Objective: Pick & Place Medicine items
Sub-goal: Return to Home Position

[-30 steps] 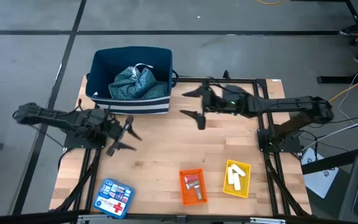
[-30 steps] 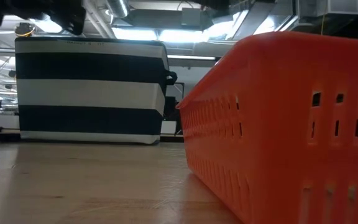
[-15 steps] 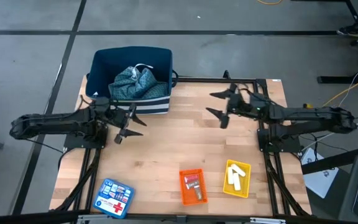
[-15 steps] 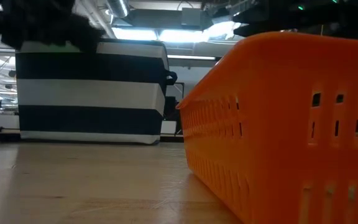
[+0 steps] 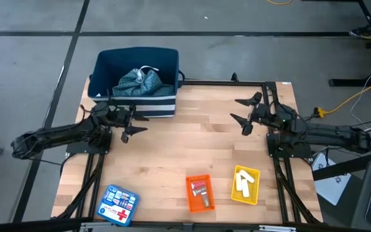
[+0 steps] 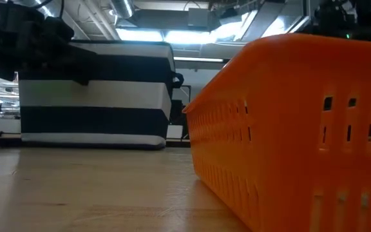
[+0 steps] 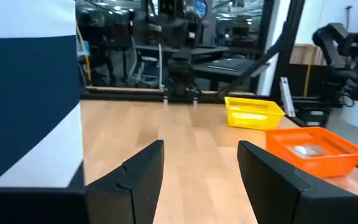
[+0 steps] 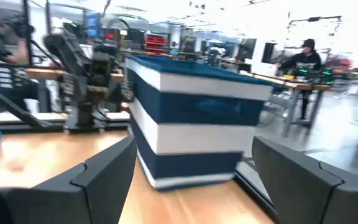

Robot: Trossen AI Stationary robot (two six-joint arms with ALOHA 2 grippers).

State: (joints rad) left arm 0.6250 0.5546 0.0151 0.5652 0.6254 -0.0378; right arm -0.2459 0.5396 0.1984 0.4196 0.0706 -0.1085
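The white sticks [image 5: 243, 183] lie in a yellow tray [image 5: 254, 194] at the near right. Small red and greyish packets [image 5: 200, 191] lie in an orange tray [image 5: 189, 196] beside it; both trays show in the left wrist view, the yellow tray [image 7: 252, 112] and the orange tray [image 7: 312, 147]. My left gripper [image 5: 133, 122] is open and empty above the table, just in front of the striped basket [image 5: 136, 105]. My right gripper [image 5: 245, 112] is open and empty above the table's far right part.
The navy-and-white striped basket at the far left holds a blue patterned cloth [image 5: 138, 84]. A flat blue box with a red cross [image 5: 117, 205] lies at the near left corner. Bare wood lies between the two grippers. In the low view the orange tray [image 6: 288, 129] fills the right side.
My right gripper has drawn back toward the table's right edge, staying open and empty. My left gripper has moved toward the far edge, up to the striped basket's front, also open and empty. The trays and their contents have not moved.
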